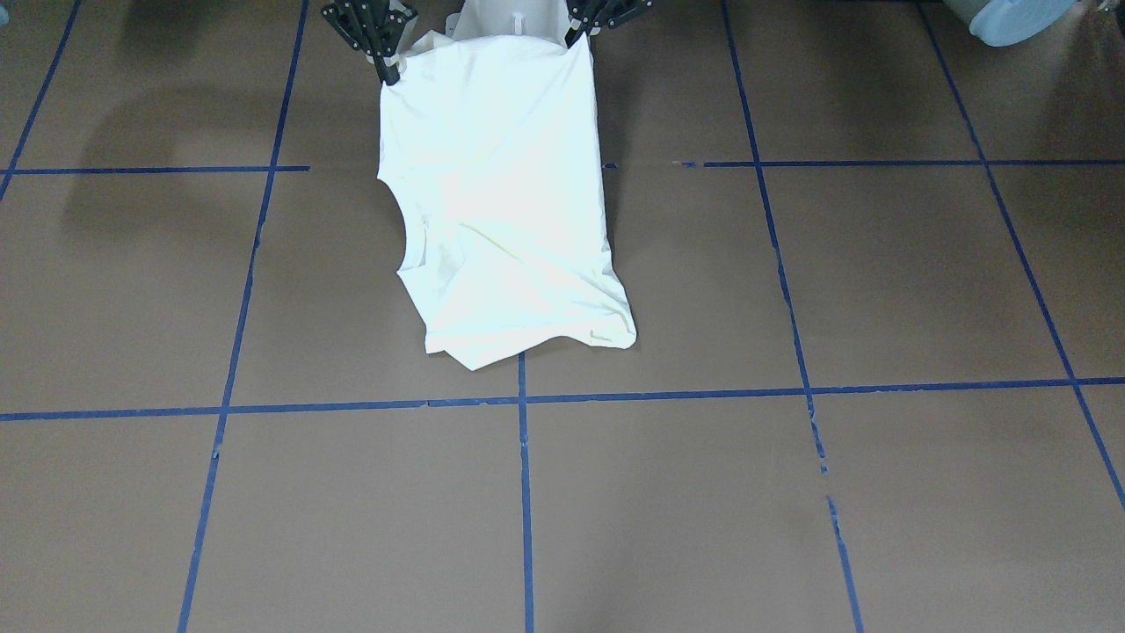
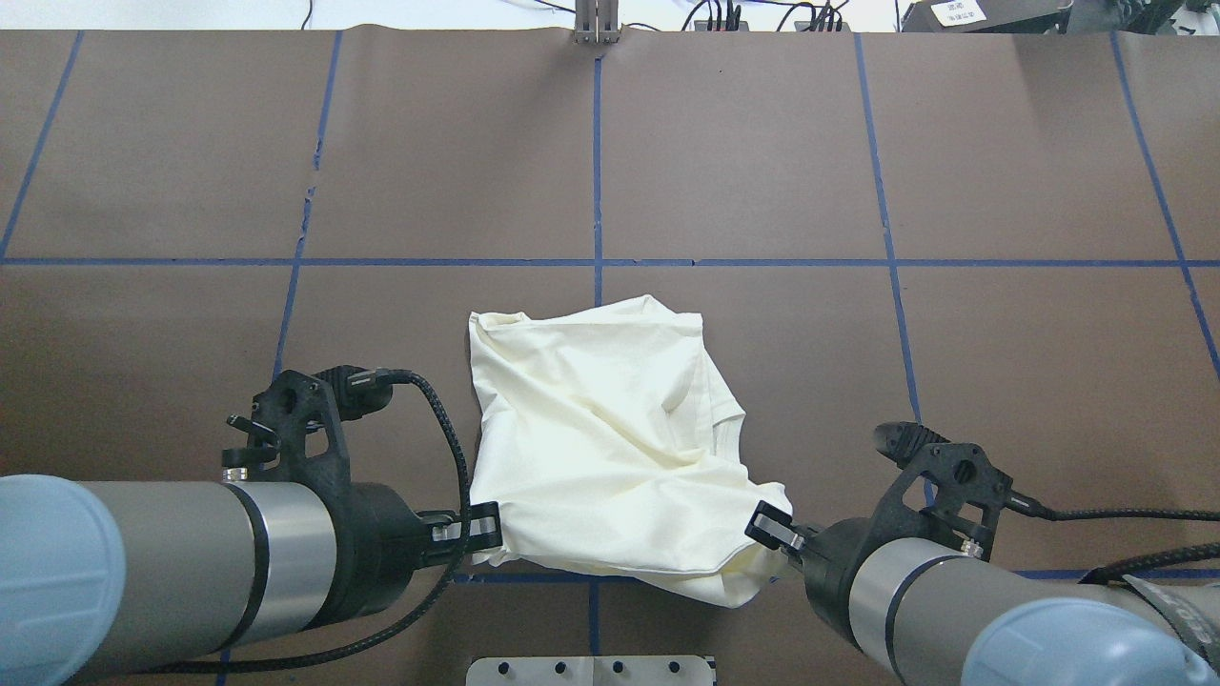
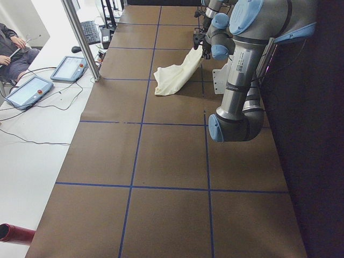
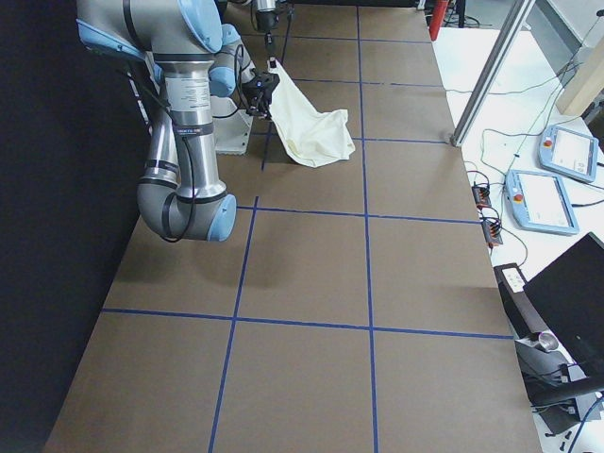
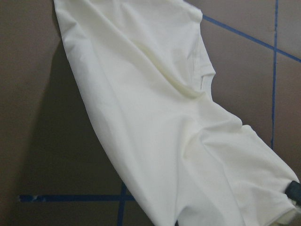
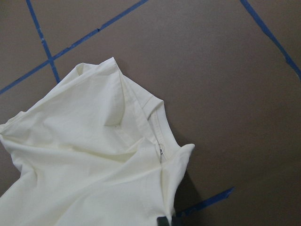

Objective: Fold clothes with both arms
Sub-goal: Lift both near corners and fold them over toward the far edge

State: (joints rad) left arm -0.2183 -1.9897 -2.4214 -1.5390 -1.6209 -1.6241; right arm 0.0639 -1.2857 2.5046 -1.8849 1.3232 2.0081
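The cream-white T-shirt [image 2: 600,438] shows its plain side; the cat print is hidden. Its far end rests on the brown table, and its near edge is lifted toward the robot. My left gripper [image 2: 481,532] is shut on the shirt's near left corner. My right gripper [image 2: 770,527] is shut on the near right corner. In the front-facing view the shirt [image 1: 501,202] hangs from the left gripper [image 1: 576,35] and the right gripper [image 1: 387,75]. The neckline shows in the right wrist view [image 6: 150,122]. The left wrist view shows the sloping cloth [image 5: 164,122].
The white metal pedestal base [image 2: 591,670] stands at the table's near edge between the arms. Blue tape lines [image 2: 598,191] divide the brown table into squares. Tablets and cables lie on a side bench [image 3: 32,88] beyond the far edge, where an operator sits.
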